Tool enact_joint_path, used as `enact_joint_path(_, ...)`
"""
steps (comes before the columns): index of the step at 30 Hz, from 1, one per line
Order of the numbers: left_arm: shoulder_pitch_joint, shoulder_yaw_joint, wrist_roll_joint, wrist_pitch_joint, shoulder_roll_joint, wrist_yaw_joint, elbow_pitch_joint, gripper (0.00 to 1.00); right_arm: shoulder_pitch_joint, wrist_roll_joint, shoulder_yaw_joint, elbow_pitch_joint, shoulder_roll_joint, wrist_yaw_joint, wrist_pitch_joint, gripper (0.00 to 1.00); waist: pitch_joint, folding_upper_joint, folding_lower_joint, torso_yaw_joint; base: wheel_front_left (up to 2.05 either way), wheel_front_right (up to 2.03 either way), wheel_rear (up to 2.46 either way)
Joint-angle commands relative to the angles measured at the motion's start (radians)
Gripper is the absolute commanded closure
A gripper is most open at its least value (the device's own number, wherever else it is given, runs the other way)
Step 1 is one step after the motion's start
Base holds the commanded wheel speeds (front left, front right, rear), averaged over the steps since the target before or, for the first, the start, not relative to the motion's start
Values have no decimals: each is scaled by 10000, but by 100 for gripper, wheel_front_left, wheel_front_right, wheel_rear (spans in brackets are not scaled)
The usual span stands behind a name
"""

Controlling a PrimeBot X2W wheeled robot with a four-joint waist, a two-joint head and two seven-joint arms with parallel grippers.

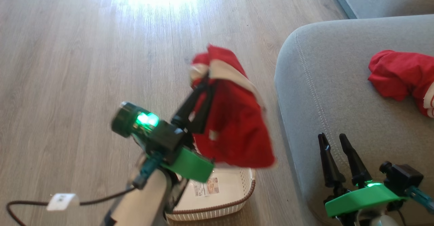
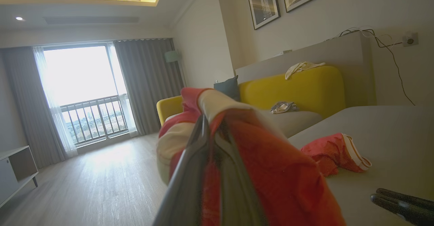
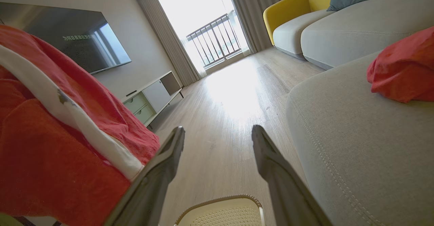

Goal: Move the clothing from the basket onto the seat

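Pale wood-plank floor; bright far balcony window, grey curtains; yellow-backed sofa right; dark wall television, white cabinet left.

Red garment aloft, twin on seat
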Motion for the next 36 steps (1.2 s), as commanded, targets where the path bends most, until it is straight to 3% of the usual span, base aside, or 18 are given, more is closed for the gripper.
enact_joint_path(1, -249, 177, -119, -49, -8, 4, -384, 100, -243, -57, 171, -387, -88, 71, -93, 0, -2, 0, 1, -11, 0, 0, 0)
enact_joint_path(8, 13, -247, -325, -49, -12, 188, -378, 100, -227, -82, 113, -392, -81, 71, -93, 0, 15, 0, 1, -25, 0, 0, 0)
enact_joint_path(24, -66, 0, -348, -49, -14, 276, -298, 100, -165, -160, 109, -424, -115, 71, -93, 0, -27, 0, 1, -82, 0, 0, 0)
enact_joint_path(30, -72, 108, -280, -49, -14, 223, -186, 100, -201, -542, 508, -581, -435, 71, -93, 0, 52, 0, 1, -123, 0, 0, 0)
enact_joint_path(36, -71, 171, -235, -49, -14, 148, -24, 100, -247, -911, 1897, -1145, -1324, 71, -93, 0, 108, 0, 1, -96, 0, 0, 0)
